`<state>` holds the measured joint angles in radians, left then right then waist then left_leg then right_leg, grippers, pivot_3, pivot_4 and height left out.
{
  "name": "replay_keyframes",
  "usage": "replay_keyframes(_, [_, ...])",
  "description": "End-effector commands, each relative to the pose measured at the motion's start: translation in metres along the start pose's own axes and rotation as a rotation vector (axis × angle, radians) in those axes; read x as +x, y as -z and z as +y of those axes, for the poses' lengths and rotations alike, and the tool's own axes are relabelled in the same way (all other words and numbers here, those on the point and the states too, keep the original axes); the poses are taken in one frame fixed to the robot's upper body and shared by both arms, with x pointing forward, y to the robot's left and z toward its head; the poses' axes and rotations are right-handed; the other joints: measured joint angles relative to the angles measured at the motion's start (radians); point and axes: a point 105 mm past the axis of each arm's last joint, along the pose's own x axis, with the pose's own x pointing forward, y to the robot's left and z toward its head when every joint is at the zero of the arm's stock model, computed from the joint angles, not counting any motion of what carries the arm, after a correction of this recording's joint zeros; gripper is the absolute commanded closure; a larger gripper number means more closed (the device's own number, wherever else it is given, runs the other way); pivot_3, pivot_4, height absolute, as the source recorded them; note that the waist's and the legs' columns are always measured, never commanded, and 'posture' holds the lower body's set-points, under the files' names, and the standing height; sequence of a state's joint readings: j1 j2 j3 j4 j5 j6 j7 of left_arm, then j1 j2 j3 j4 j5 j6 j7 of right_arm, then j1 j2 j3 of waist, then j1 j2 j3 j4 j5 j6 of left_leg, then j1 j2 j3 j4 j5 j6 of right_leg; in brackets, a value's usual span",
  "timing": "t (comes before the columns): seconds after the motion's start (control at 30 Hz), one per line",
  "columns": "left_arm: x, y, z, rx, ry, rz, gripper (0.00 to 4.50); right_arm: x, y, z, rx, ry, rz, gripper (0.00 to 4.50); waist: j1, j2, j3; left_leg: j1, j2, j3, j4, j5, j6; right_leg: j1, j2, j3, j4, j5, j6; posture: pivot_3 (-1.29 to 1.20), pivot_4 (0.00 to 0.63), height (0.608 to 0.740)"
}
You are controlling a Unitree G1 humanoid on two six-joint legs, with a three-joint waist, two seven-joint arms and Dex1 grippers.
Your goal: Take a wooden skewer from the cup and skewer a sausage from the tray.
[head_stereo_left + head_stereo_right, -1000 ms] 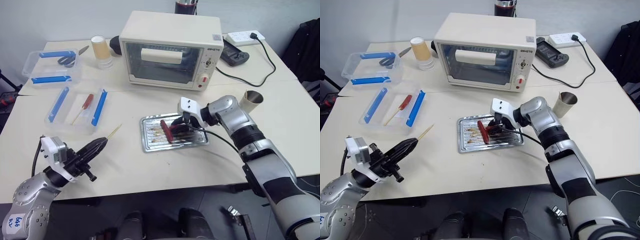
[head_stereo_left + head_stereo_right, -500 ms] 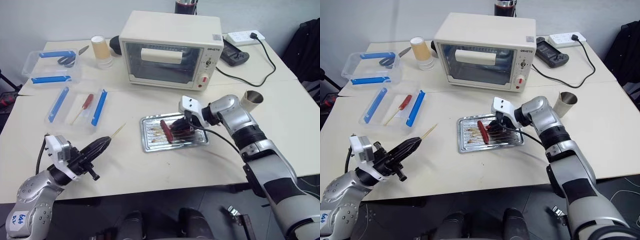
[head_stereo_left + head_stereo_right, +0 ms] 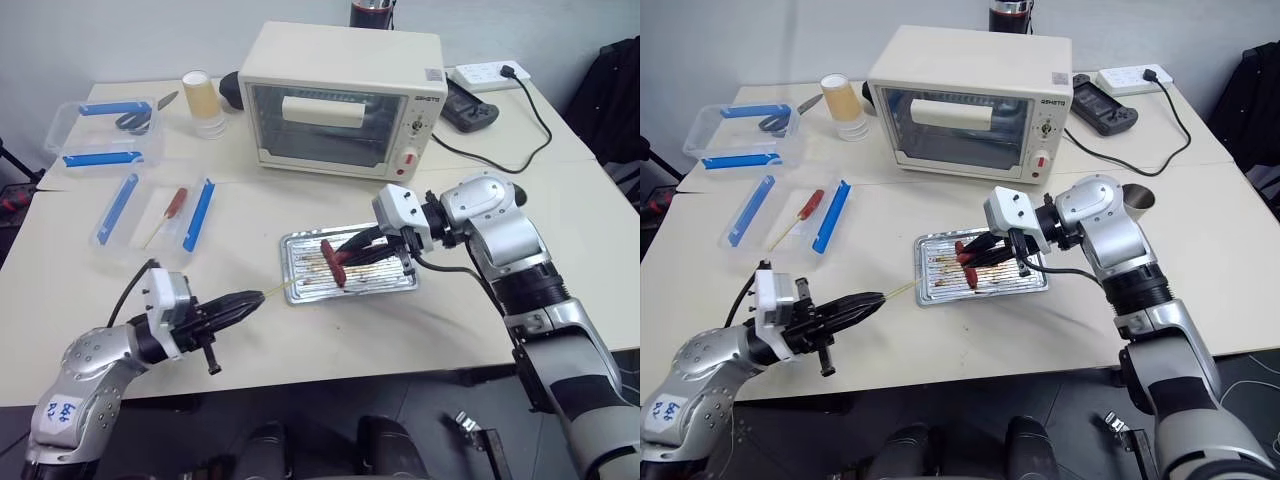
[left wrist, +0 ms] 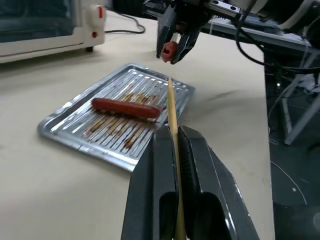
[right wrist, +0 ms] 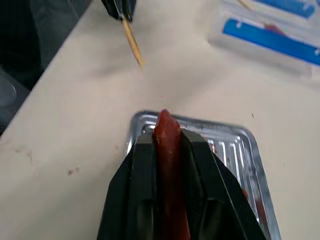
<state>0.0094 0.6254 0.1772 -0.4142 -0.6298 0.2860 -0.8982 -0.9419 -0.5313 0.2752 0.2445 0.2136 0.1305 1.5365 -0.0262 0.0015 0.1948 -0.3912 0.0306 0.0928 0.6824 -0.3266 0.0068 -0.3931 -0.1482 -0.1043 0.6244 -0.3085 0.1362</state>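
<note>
Left claw (image 3: 250,301), lower left of frame: fingers clamped together on the wooden skewer (image 3: 276,291), tip reaching over the tray's left edge.

Tray (image 3: 300,285), centre of frame, on the pale surface (image 3: 300,340): one sausage lies on its ridges, grease-stained.

Right claw (image 3: 338,256), above the tray: fingers clamped on the sausage (image 5: 167,150), one end protruding toward the skewer tip, well apart from it.

Cup (image 3: 503,197), right of centre, partly behind the right arm.

Toaster oven (image 3: 340,100), upper centre: small logo on its control panel, unreadable.
</note>
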Motion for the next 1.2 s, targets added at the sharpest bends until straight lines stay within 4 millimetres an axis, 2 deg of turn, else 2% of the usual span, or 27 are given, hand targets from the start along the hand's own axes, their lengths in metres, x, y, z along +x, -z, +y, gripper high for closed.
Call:
replay_keyframes(0.03, [0.009, -0.012, -0.008, 0.038, 0.066, -0.024, 4.5, -0.001, -0.016, 0.011, -0.052, -0.082, -0.021, 3.85, -0.001, 0.0, 0.0, 0.0, 0.0, 0.0, 0.0, 0.0, 0.0, 0.0, 0.0, 0.0, 0.0, 0.0, 0.0, 0.0, 0.15, 0.74])
replay_keyframes(0.43, [0.018, -0.017, -0.006, 0.042, 0.094, -0.042, 4.5, -0.001, -0.012, 0.015, -0.054, -0.095, 0.004, 3.85, -0.001, 0.0, 0.0, 0.0, 0.0, 0.0, 0.0, 0.0, 0.0, 0.0, 0.0, 0.0, 0.0, 0.0, 0.0, 0.0, 0.15, 0.74])
replay_keyframes(1.2, [0.023, -0.012, -0.001, 0.036, 0.074, -0.041, 4.5, -0.001, -0.011, 0.016, -0.06, -0.098, 0.014, 3.85, -0.001, 0.0, 0.0, 0.0, 0.0, 0.0, 0.0, 0.0, 0.0, 0.0, 0.0, 0.0, 0.0, 0.0, 0.0, 0.0, 0.15, 0.74])
